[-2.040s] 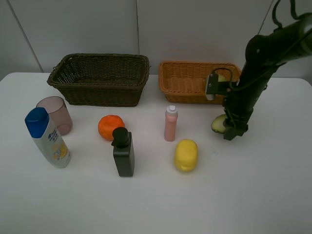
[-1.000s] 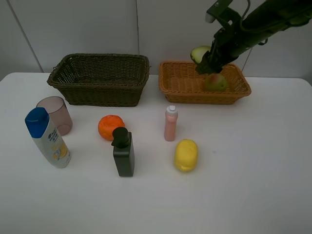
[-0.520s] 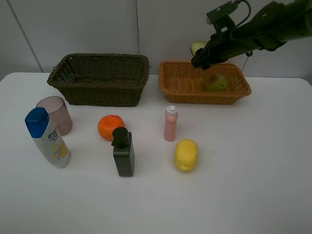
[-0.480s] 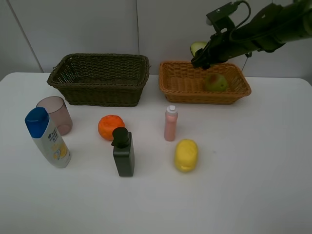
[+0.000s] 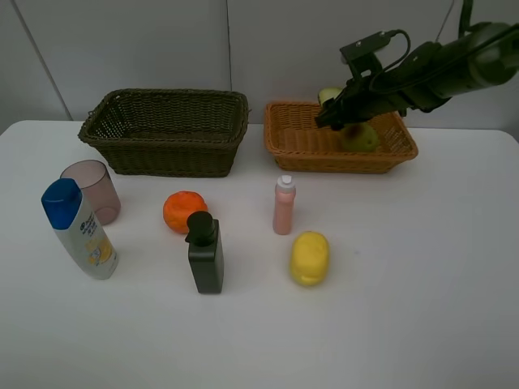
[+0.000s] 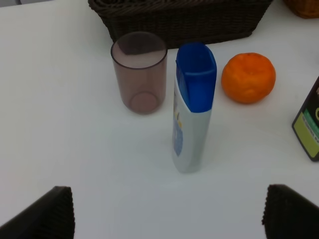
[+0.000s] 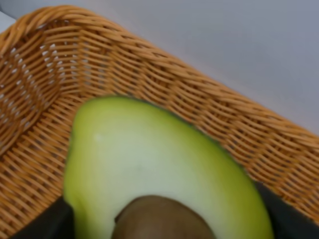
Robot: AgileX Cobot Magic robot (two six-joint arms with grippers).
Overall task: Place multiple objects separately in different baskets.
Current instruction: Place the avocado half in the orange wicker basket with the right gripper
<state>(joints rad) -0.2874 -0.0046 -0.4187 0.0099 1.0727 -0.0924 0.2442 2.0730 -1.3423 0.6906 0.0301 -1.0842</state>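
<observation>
Halved avocado (image 5: pixel 328 95) pinched in right pincer (image 5: pixel 331 107) just above light basket's (image 5: pixel 308 154) far rim; left pincer (image 6: pixel 169 211) spread.

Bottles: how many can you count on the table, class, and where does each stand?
3. The blue-capped bottle stands at the left beside the cup, the black bottle near the middle front, the pink bottle before the tan basket. None seems hidden.

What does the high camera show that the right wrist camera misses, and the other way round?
Only the high view: the dark wicker basket, pear, orange, lemon, pink bottle, black pump bottle, blue-capped bottle and mauve cup. Only the right wrist view: the brown pit and pale cut face. Both: the halved avocado, held over the light orange wicker basket.
</observation>
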